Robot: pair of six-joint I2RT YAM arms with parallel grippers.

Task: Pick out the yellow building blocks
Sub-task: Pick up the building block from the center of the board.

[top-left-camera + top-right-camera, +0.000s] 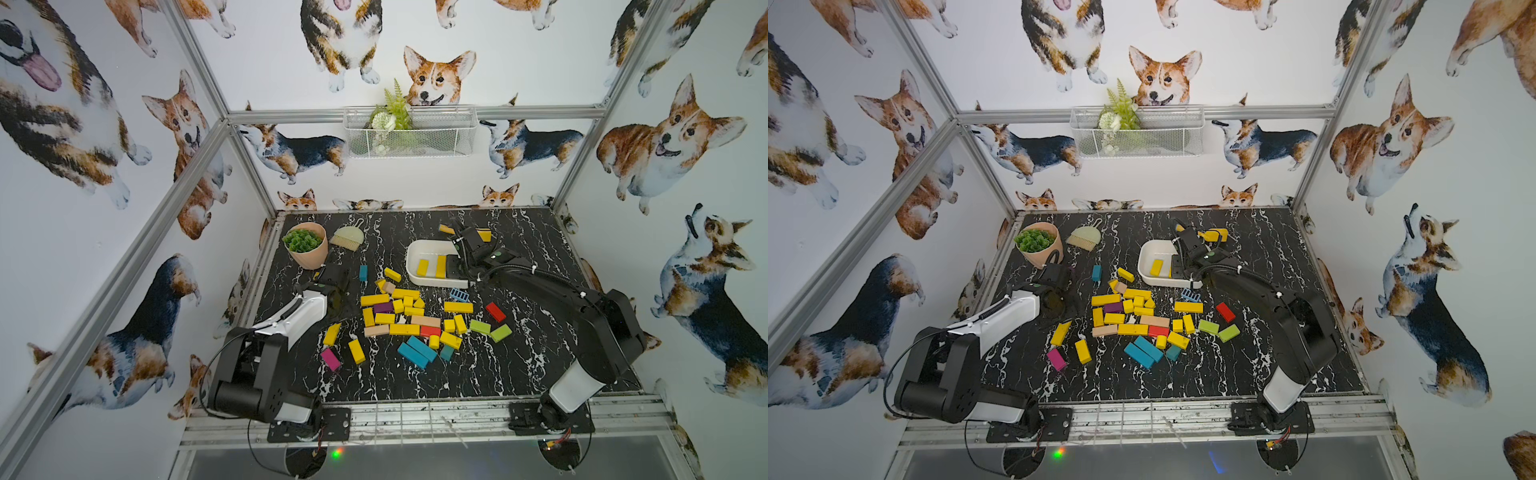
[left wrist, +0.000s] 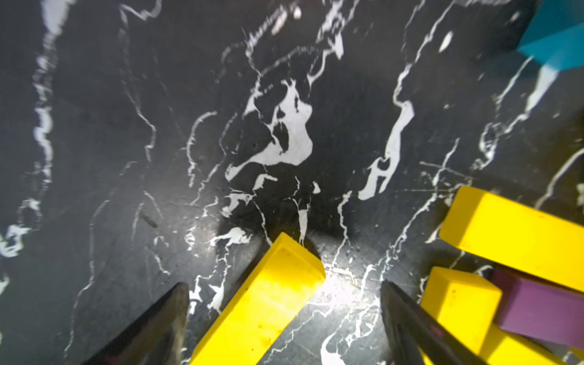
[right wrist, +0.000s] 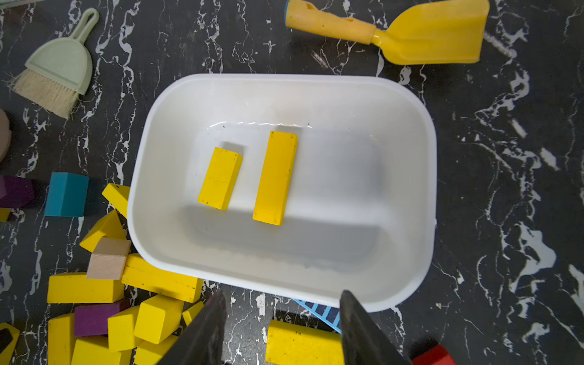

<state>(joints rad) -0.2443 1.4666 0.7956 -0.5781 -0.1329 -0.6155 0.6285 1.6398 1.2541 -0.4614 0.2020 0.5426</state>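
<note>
A: Location of the yellow building blocks (image 1: 401, 316)?

B: Mostly a loose heap at centre frame in both top views, flat on the black marbled bench (image 1: 478, 374), mixed with a purple block (image 1: 383, 307), tan blocks (image 1: 425, 321) and a red block (image 1: 430, 331). Lower left of the heap, a tilted yellow bar (image 1: 331, 333) and an outlying yellow bar (image 1: 356, 351), near a magenta block (image 1: 330, 358).

A: Any in the white tray (image 1: 415, 251)?

B: Two, namely a short yellow block (image 3: 220, 178) and a long yellow bar (image 3: 275, 178), side by side on the tray floor, roughly parallel, not touching. Tray just upper right of the heap.

A: State of the left jaws?

B: Wide apart, low over the bench, left of the heap. One flat yellow bar (image 2: 262, 303) between them in the left wrist view, with bench showing on either side.

A: Right jaws?

B: Apart and empty, above the tray's right end. A yellow bar on the bench and a pale-blue fence piece (image 3: 322, 313) in the gap.

A: Remaining items?

B: Yellow toy shovel (image 3: 426, 34) just above the tray in frame. Green hand brush (image 1: 348, 237) and potted plant (image 1: 305, 245) at upper left of the bench. Teal blocks (image 1: 417, 352) below the heap, green blocks (image 1: 480, 327) to its right.
</note>
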